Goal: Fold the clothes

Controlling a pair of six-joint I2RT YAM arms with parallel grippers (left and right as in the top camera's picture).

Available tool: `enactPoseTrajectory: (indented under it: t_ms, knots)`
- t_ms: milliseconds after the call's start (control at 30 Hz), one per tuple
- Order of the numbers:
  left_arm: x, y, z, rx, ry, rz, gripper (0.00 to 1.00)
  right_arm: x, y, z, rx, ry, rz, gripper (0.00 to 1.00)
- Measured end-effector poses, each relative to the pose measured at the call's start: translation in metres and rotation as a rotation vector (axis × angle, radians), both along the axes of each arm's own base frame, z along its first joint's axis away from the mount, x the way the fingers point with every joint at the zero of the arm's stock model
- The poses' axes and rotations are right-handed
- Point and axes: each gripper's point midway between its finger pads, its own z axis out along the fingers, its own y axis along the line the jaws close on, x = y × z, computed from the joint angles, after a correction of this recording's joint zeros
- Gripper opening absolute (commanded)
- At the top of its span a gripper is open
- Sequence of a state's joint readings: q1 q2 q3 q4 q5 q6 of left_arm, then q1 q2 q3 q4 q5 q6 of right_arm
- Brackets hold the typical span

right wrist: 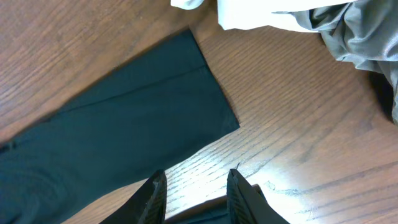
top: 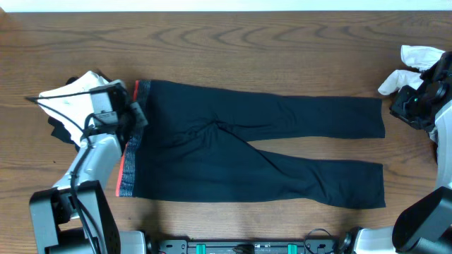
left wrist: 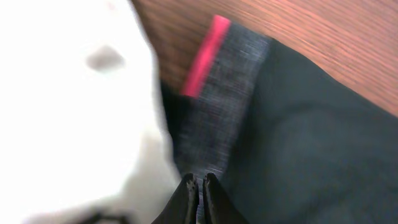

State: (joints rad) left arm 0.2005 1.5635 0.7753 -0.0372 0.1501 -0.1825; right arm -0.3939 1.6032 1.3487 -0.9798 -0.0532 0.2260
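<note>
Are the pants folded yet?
Not yet. The trousers lie flat at full length, no fold made. The left gripper is shut in the air above the grey waistband, so the first grab is still to be made. The right gripper hangs open over bare table beside a leg end. All folding is left.

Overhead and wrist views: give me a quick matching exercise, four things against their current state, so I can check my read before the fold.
Things:
1. left gripper
2. right gripper
3. trousers
4. white cloth

States:
A. spread flat along the table
B. open, above bare wood beside the leg hem
C. shut in the air above the grey waistband
D. bunched at the far right edge

Pairs: 1-C, 2-B, 3-A, 4-D.
</note>
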Motion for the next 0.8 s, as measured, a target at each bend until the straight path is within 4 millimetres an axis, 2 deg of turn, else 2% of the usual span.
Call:
enactPoseTrajectory:
  t_ms: [233, 800]
  knots:
    - [-0.013, 0.05, -0.001, -0.006, 0.005, 0.135, 0.08, -0.001, 0.0, -0.001, 0.002, 0.005, 0.0, 0.3]
    - [-0.037, 0.108, -0.002, -0.018, 0.008, 0.301, 0.08, -0.002, 0.001, -0.001, 0.003, 0.008, 0.0, 0.3]
